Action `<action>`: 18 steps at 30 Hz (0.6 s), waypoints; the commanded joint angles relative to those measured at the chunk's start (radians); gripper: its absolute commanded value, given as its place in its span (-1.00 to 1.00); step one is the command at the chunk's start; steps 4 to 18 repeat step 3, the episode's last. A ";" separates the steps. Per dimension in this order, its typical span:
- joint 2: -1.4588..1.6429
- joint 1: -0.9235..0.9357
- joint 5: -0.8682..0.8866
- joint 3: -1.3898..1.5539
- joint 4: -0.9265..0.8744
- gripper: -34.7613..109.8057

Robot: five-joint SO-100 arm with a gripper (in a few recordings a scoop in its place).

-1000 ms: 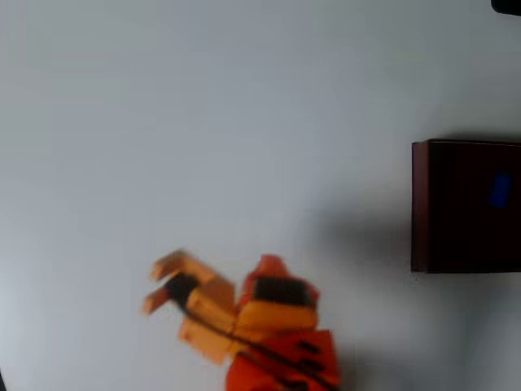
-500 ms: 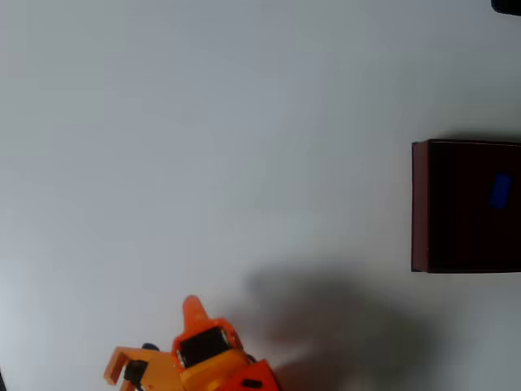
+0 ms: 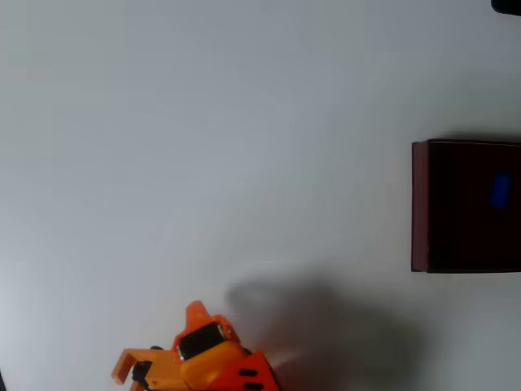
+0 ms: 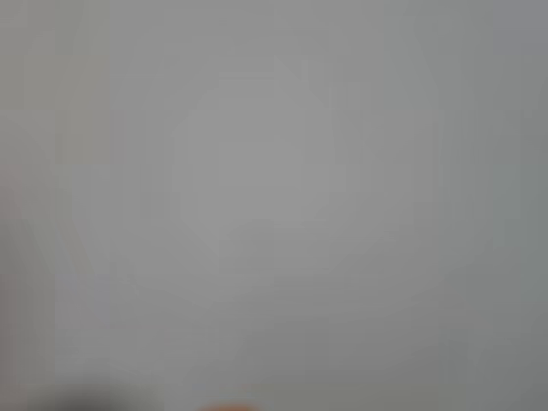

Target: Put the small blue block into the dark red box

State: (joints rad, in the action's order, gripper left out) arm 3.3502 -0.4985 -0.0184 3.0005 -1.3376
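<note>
Your small blue block (image 3: pixel 500 191) lies inside the dark red box (image 3: pixel 420 204). Your orange gripper (image 3: pixel 130 368), jaws apart and empty, sits well away; little can spill now.

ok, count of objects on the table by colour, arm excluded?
Blue: 1, the small blue block, lying inside the box.
Dark red: 1, the dark red box, at the right edge of the overhead view.
Total: 2.
The orange pincer sits far off at the bottom edge, holding nothing.
</note>
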 commanded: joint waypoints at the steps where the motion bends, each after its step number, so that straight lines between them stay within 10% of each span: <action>1: 0.008 -0.008 -0.018 0.003 -0.011 -0.52; 18: 0.008 -0.005 -0.020 0.003 -0.011 -0.52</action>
